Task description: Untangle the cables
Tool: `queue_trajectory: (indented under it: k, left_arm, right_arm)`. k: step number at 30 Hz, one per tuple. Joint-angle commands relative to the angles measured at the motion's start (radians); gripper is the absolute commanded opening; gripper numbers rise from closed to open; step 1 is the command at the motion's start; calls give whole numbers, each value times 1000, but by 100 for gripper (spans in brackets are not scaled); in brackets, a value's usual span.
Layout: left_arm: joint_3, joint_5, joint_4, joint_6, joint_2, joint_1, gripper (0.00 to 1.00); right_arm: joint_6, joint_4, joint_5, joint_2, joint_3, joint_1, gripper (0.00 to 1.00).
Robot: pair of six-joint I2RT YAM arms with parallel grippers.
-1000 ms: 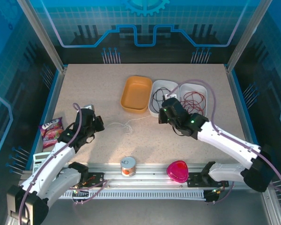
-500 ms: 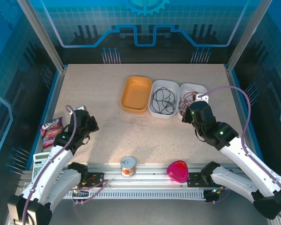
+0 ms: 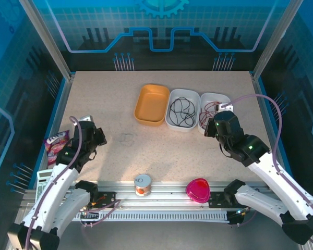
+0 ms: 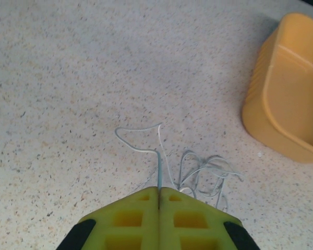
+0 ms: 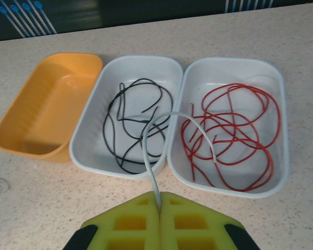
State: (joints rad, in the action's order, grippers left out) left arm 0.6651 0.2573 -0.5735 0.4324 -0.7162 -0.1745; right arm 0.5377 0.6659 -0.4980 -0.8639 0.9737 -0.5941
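In the overhead view, the left tool (image 3: 96,136) is held well above the speckled worktop (image 3: 104,99) at the left of the frame, and a faint whitish cable (image 3: 128,138) lies curled just to its right. The right tool (image 3: 214,127) hangs at the near edge of the right tray (image 3: 215,94), which holds the red cable (image 3: 207,110). The black cable (image 3: 180,110) lies coiled in the middle tray (image 3: 183,128), beside an orange bin (image 3: 152,104). From the left wrist, the yellow pads of the left tool (image 4: 159,191) are pressed together on a strand of the whitish cable (image 4: 159,156), whose loops rest on the worktop at lower centre. From the right wrist, the right tool (image 5: 160,197) is pinched on a pale strand (image 5: 169,115) that arches up over the two trays. Its free end hangs above the red cable (image 5: 232,135), with the black cable (image 5: 138,122) to its left.
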Motion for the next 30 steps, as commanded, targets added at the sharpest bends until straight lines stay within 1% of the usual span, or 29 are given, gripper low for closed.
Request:
queue_trajectory:
  k: [1,3,5,6,10,16,22,27,30]
  left_arm:
    - [66,-72,-19,-67,34,9,0]
    - [88,-170,-4,-102,50,9,0]
    - [100,-240,16,-108,60,9,0]
    - [103,-258,23,-101,63,9,0]
    - [90,-258,37,-74,61,9,0]
    - [71,-315,78,-57,61,9,0]
    - [57,-331,75,-45,63,8,0]
    - [36,-342,83,-32,65,9,0]
    - [37,-345,81,-34,65,9,0]
  right_arm:
    - [-38,-21,124,-27,66,12,0]
    - [-66,-25,189,-64,124,10,0]
    - [-92,-30,234,-109,190,5,0]
    - [-111,-38,257,-134,223,0,0]
    - [-164,-86,322,-244,348,-26,0]
    - [-246,-130,362,-464,583,-59,0]
    - [-312,-139,350,-696,808,-60,0]
    - [-375,-189,336,-873,916,-59,0]
    - [-396,-167,344,-980,995,-59,0]
